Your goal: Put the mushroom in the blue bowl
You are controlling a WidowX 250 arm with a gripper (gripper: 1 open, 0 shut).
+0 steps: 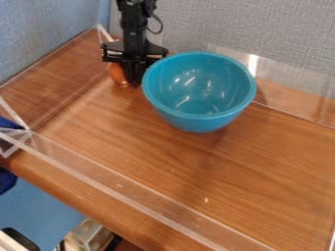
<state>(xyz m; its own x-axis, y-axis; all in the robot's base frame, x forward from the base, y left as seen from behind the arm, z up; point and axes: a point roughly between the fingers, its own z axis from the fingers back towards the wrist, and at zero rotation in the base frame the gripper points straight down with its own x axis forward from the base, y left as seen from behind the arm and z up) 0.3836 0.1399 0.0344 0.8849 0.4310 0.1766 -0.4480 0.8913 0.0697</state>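
Hand (133, 82), one, black: clenched, fingers pointing down at the far side of the surface, beside the mushroom. Whether the stem is pinched between them cannot be told.

Mushroom (117, 74), one, toy, orange-brown cap: at the far left part of the surface, left of the bowl and outside it; partly hidden by the hand, stem not clearly visible.

Blue bowl (199, 90), one, round, deep, glossy teal-blue: upright on the surface, opening upward, just right of the hand; inside, pale glints only.

Surface (210, 181), one, brown wood grain, with a transparent strip (124, 197) running diagonally along its near left side.

Wall (256, 29), grey, finely textured: behind the surface.

Dark blue item (10, 125), one, partly in view: left edge, kind not determinable.
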